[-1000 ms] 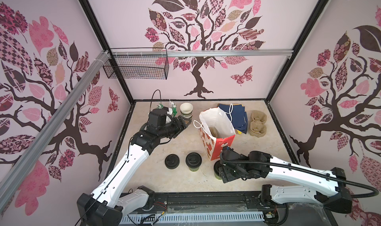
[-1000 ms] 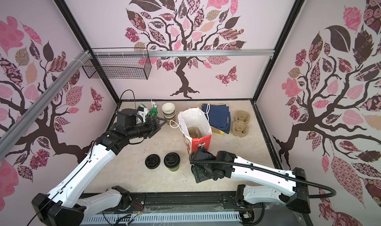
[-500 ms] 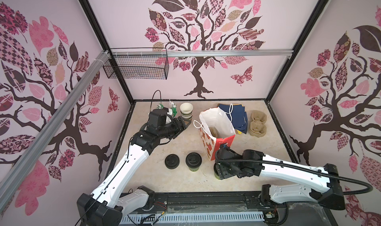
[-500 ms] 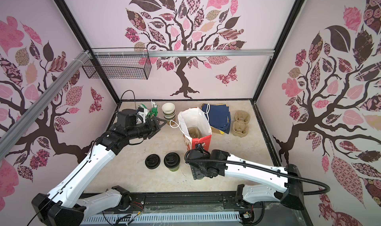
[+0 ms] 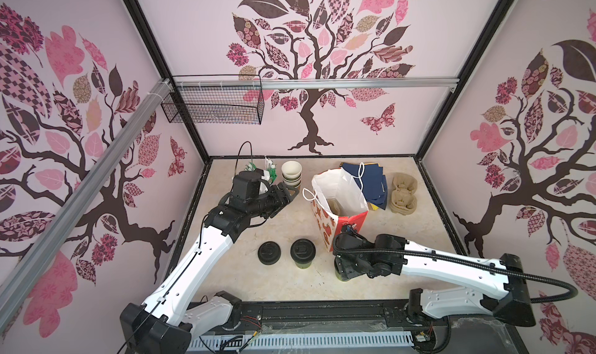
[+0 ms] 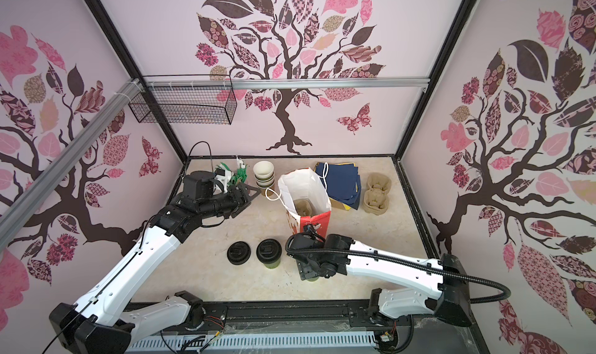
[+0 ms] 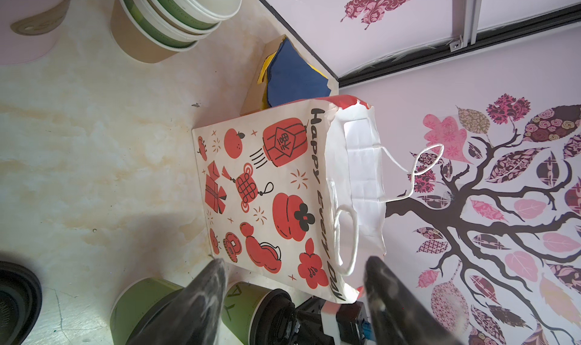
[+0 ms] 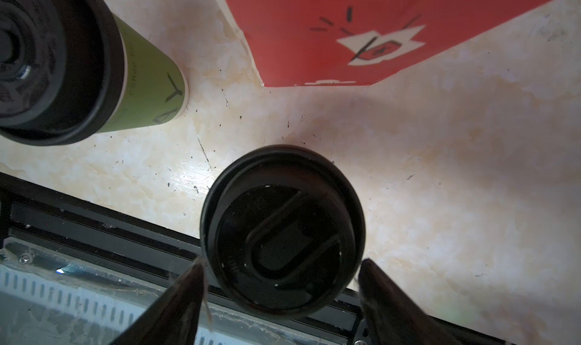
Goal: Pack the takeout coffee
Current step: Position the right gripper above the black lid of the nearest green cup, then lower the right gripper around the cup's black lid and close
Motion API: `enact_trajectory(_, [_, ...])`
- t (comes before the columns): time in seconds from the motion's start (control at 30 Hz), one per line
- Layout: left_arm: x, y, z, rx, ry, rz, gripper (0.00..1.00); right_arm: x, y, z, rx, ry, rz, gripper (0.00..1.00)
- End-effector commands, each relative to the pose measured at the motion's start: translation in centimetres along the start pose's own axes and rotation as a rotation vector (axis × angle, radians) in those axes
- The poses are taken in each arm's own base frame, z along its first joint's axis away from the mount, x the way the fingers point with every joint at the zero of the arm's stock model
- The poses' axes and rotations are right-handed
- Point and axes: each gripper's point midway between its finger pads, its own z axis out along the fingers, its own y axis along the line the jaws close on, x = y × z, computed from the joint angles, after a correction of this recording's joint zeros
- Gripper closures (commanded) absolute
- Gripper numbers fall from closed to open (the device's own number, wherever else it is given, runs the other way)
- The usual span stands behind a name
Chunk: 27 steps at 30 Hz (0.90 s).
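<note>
Two green takeout coffee cups with black sip lids stand near the table's front. One [image 5: 302, 252] [image 6: 268, 252] stands free left of the red-and-white paper bag [image 5: 342, 188] [image 6: 303, 188]. The other is mostly hidden under my right gripper [image 5: 345, 271] [image 6: 309, 273]. In the right wrist view that cup's lid [image 8: 283, 230] sits between the open fingertips [image 8: 188, 293], with slim gaps on both sides. My left gripper [image 5: 292, 194] [image 7: 295, 274] hovers open and empty at the back left, facing the bag [image 7: 267, 202].
A squat stack of black lids [image 5: 269, 253] lies left of the free cup. Stacked empty cups [image 5: 291, 175] and a pink straw cup [image 7: 28, 22] stand behind the left gripper. Blue bags [image 5: 371, 181] and pulp cup carriers [image 5: 403, 196] lie at the back right. One carrier [image 5: 333, 205] sits in the bag.
My right arm has shifted a little over its cup and its jaws have narrowed slightly. The left arm has not moved.
</note>
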Motion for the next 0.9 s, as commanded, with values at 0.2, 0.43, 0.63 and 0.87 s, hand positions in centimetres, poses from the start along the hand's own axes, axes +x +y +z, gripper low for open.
enact_trajectory(0.2, [0.0,0.2,-0.2,0.006,-0.009,0.012,0.28,-0.1,-0.8,0.4,0.059,-0.007,0.092,0.19])
enact_trajectory(0.43, [0.0,0.1,-0.3,0.010,-0.011,0.013,0.28,0.2,-1.1,0.9,0.080,0.009,0.091,0.19])
enact_trajectory(0.63, [-0.1,0.2,-0.4,0.011,-0.014,0.010,0.28,0.6,-1.1,1.4,0.086,0.028,0.083,0.19])
enact_trajectory(0.87, [-0.1,0.2,-0.4,0.011,-0.017,0.009,0.28,0.9,-1.1,1.9,0.089,0.040,0.073,0.20])
